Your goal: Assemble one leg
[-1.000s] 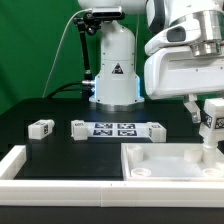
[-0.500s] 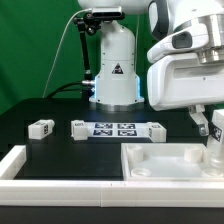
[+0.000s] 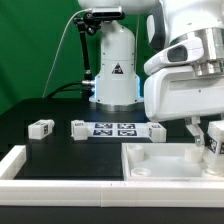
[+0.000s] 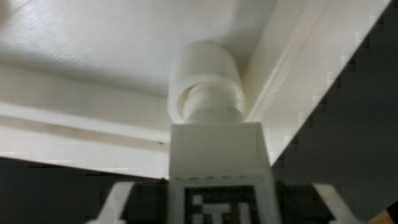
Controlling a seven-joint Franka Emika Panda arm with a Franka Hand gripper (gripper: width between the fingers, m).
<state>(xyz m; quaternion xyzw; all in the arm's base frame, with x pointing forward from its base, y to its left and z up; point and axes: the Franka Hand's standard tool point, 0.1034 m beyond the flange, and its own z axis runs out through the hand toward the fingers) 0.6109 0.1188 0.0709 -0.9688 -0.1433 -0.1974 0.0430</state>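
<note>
My gripper [image 3: 210, 140] is shut on a white leg [image 3: 213, 143] with a square tag and holds it low over the right part of the large white tray-like part [image 3: 150, 163]. In the wrist view the held leg [image 4: 217, 150] stands between my fingers, its rounded tip against a corner of the tray-like part [image 4: 107, 60]. Two more legs lie on the black table at the exterior view's left, one [image 3: 40, 128] further left and one [image 3: 79, 128] beside the marker board. A further leg [image 3: 156, 131] lies at the board's right end.
The marker board [image 3: 115, 128] lies on the table in front of the robot base [image 3: 113, 70]. A white raised border [image 3: 20, 160] runs along the table's front and left edge.
My gripper has moved down with the leg, closer onto the tray-like part. The loose legs have not moved.
</note>
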